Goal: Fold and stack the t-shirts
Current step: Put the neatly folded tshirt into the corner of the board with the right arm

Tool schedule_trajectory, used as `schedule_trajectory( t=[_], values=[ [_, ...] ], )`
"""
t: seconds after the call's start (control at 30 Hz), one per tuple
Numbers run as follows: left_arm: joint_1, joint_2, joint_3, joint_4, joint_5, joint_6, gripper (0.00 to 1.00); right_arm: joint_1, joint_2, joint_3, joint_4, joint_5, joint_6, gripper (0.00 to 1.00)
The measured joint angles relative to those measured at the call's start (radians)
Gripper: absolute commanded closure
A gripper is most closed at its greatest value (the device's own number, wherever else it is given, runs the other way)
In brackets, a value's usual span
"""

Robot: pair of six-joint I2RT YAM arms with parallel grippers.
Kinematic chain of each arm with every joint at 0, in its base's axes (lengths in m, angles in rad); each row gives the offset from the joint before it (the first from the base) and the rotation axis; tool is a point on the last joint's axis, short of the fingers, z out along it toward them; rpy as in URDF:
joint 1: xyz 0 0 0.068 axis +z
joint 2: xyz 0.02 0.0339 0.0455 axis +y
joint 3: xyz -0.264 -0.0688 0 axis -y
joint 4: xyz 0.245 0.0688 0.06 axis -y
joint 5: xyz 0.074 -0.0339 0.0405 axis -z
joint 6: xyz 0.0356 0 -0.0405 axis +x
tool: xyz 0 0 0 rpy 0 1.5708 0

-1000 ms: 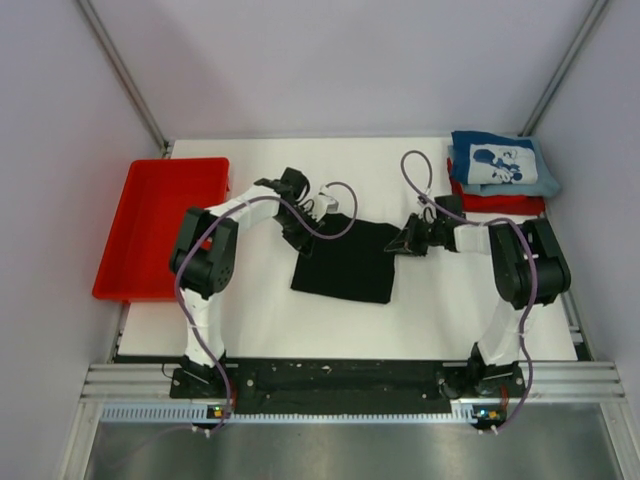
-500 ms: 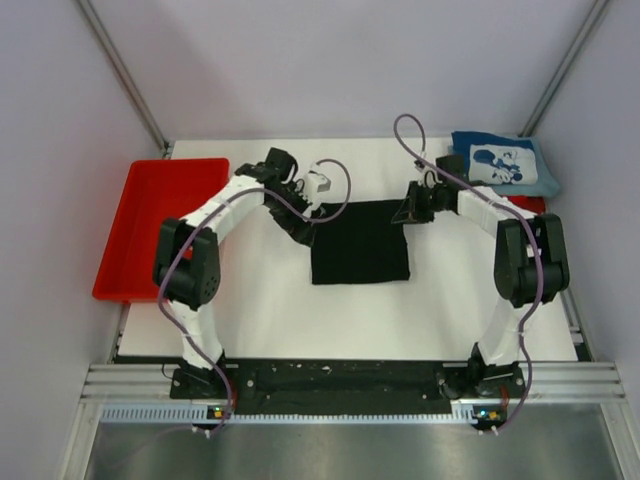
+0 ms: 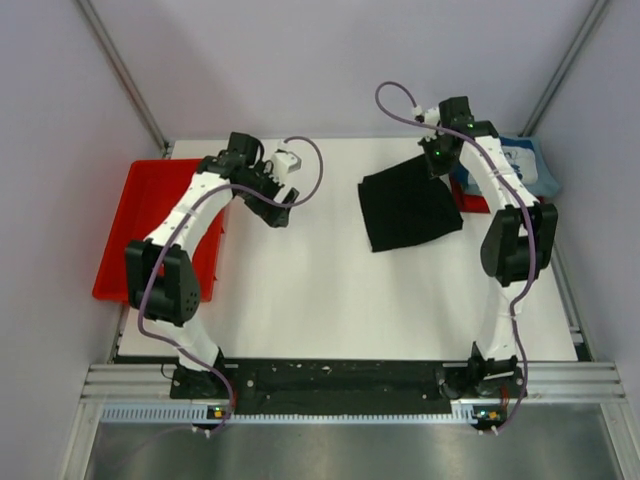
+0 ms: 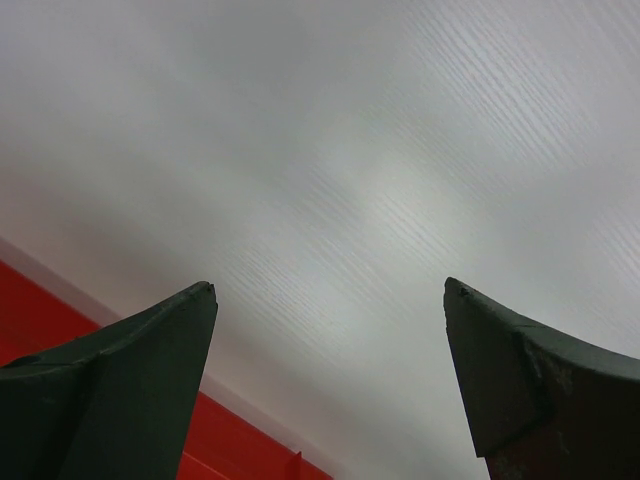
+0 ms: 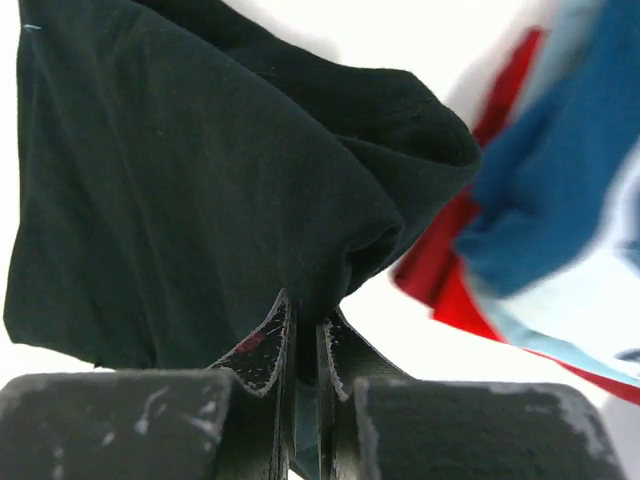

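Note:
A folded black t-shirt [image 3: 408,208] hangs tilted above the table at the back right, pinched at its upper right corner by my right gripper [image 3: 438,160]. In the right wrist view the jaws stand shut on the black cloth [image 5: 200,190], with my right gripper [image 5: 302,335] clamping a bunched fold. Just right of it lie the blue t-shirt [image 3: 525,165] with white print and the red t-shirt [image 3: 472,197] under it, stacked; both show again as the blue t-shirt [image 5: 560,180] and red t-shirt [image 5: 445,280]. My left gripper [image 3: 283,210] is open over bare table, fingers [image 4: 130,380] wide apart, nothing between them.
A red plastic tray [image 3: 150,225] sits at the table's left edge, partly under my left arm; its rim [image 4: 60,330] shows low in the left wrist view. Grey walls close in the back and both sides. The arm bases stand along the near edge.
My right gripper has carried the black t-shirt back and to the right, toward the blue and red stack. My left gripper let go of the shirt, opened and pulled away to the left.

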State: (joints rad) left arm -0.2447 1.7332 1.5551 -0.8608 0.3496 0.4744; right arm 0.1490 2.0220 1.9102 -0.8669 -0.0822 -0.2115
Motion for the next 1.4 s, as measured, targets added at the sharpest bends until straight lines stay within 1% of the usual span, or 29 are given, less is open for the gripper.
schedule_trajectory(
  t=[0.27,0.47,0.7,0.87,1.1,1.4],
  values=[
    [0.000,0.073,0.018,-0.035,-0.026,0.007,0.01,-0.002,0.080,0.255,-0.079,0.300,-0.235,1.00],
    [0.002,0.116,0.072,-0.054,-0.049,0.014,0.01,-0.002,0.121,0.388,-0.081,0.423,-0.345,1.00],
    [0.003,0.140,0.111,-0.066,-0.060,0.019,0.01,-0.002,0.129,0.480,-0.067,0.512,-0.449,1.00],
    [0.003,0.142,0.112,-0.075,-0.064,0.021,0.01,-0.002,0.129,0.487,-0.031,0.553,-0.520,1.00],
    [0.006,0.142,0.111,-0.076,-0.079,0.024,0.01,-0.006,0.122,0.487,0.019,0.558,-0.591,1.00],
    [0.008,0.142,0.111,-0.076,-0.079,0.026,0.01,-0.036,0.080,0.487,0.070,0.558,-0.628,1.00]
  ],
)
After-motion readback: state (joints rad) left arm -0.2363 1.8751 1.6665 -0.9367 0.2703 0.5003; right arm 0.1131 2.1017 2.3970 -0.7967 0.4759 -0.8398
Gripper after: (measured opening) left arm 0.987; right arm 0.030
